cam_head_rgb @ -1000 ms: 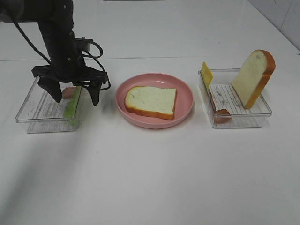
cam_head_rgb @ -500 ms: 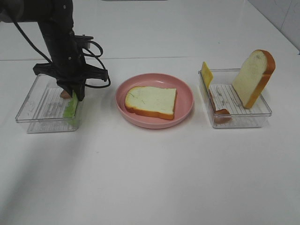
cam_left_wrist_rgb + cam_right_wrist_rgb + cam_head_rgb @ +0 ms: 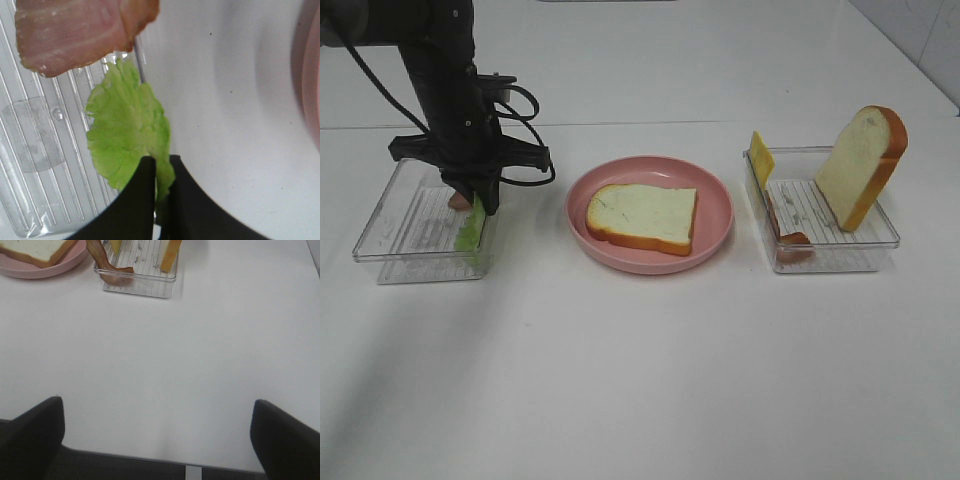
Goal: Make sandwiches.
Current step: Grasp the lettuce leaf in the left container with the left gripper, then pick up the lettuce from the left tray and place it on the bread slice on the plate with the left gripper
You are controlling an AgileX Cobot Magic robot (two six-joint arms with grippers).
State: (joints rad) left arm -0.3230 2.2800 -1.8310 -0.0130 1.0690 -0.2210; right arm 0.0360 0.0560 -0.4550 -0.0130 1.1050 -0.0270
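One bread slice [image 3: 642, 216] lies flat on the round pink plate [image 3: 720, 200]. My left gripper [image 3: 480, 205] reaches down into the left clear tray [image 3: 400, 225] and is shut on the edge of a ruffled green lettuce leaf [image 3: 472, 232]. In the left wrist view the fingertips [image 3: 150, 172] pinch the lettuce [image 3: 125, 130], with a bacon strip [image 3: 70, 30] beside it. My right gripper [image 3: 157, 437] is open and empty over bare table, out of the exterior view.
The right clear tray [image 3: 830, 255] holds an upright bread slice [image 3: 860, 165], a yellow cheese square [image 3: 760, 158] and a bacon strip [image 3: 785, 235]. The right wrist view shows this tray [image 3: 140, 282] and the plate [image 3: 30, 272] far from the gripper, near the table's edge.
My left gripper has gone from open astride the lettuce to shut on it. It has barely moved in the last half second.
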